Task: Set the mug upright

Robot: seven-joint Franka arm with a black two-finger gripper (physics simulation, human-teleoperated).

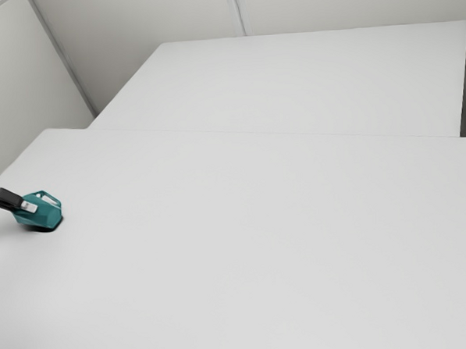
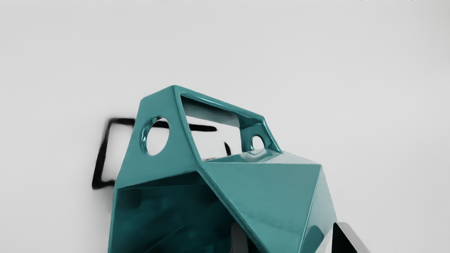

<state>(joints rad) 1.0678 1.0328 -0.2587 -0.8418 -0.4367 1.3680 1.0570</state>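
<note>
Pale walls [image 1: 349, 4] stand behind the white table [image 1: 260, 243]; near its edge at the exterior view's left, my end effector [image 1: 30, 207] straddles the tipped mug's [image 1: 52, 218] wall (one finger [image 2: 239, 240] inside).

Beyond the broad, plain white worktop [image 1: 260, 243] stands a second white surface [image 1: 306, 85], backed by pale grey walls [image 1: 155, 30] with thin dark seams, under soft, even light.
</note>
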